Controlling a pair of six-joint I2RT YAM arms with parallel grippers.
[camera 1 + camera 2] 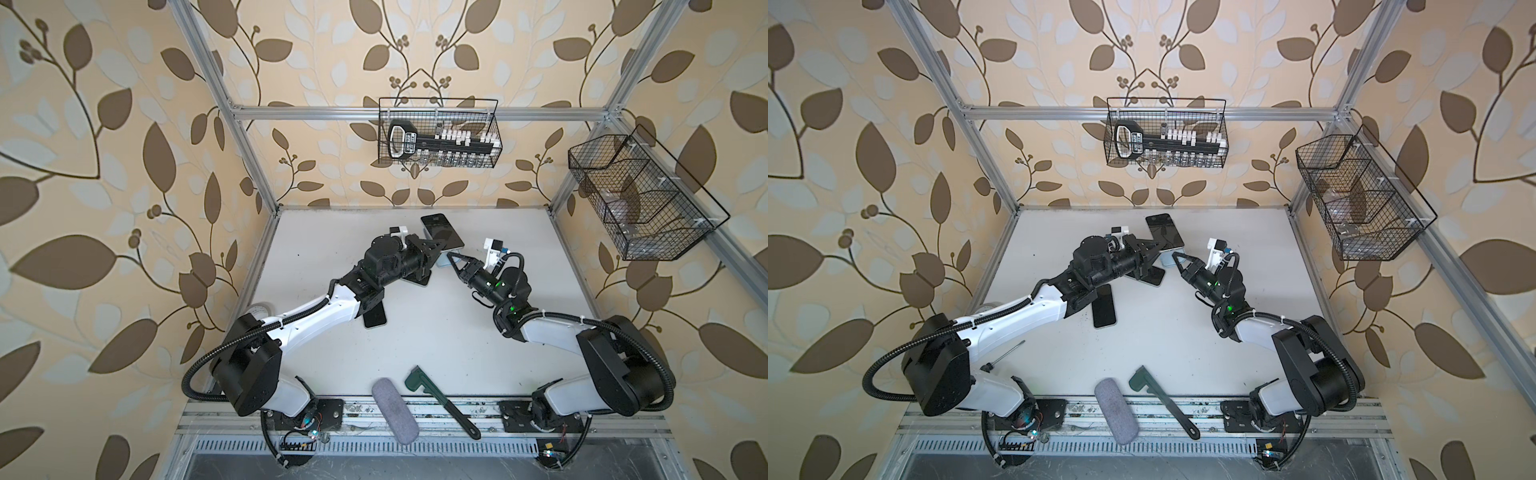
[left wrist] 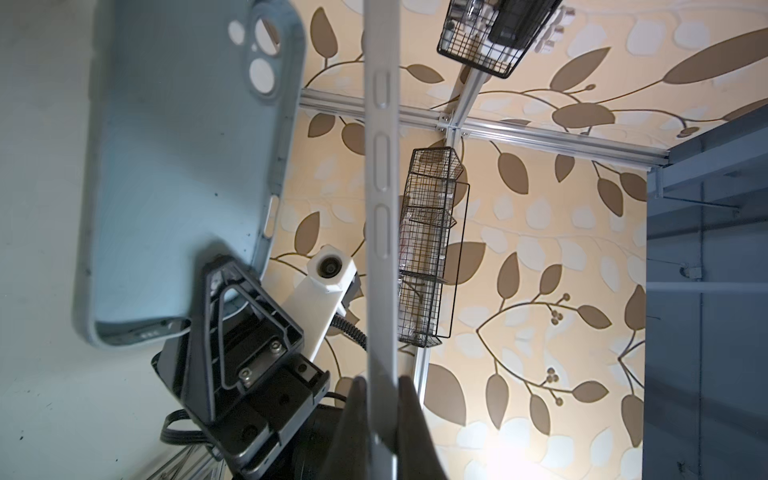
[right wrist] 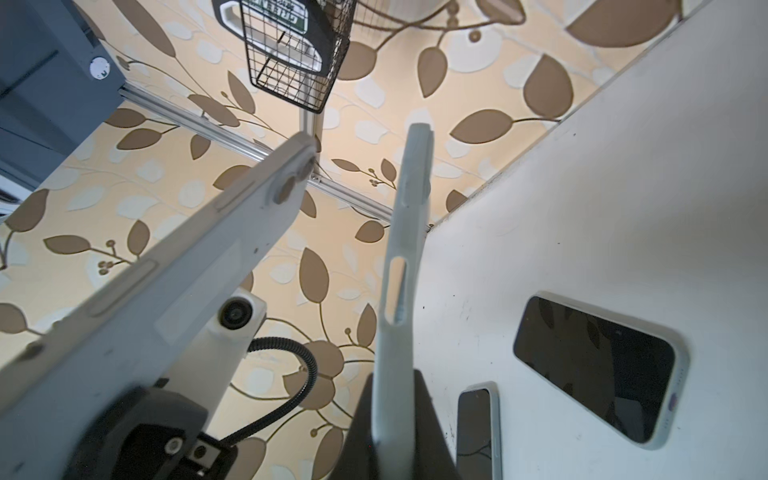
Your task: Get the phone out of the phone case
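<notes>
**Phone**: bare, dark screen up, clamped at one end by the closed left gripper and projecting beyond its fingertips. **Phone case**: pale blue and empty, pinched at the end opposite its camera cut-outs by the closed right gripper, just beside the phone but apart from it. Extraction appears complete; only setting both down may remain. Both arms reach forward over the white table, grippers angled toward each other, almost tip to tip.
</notes>
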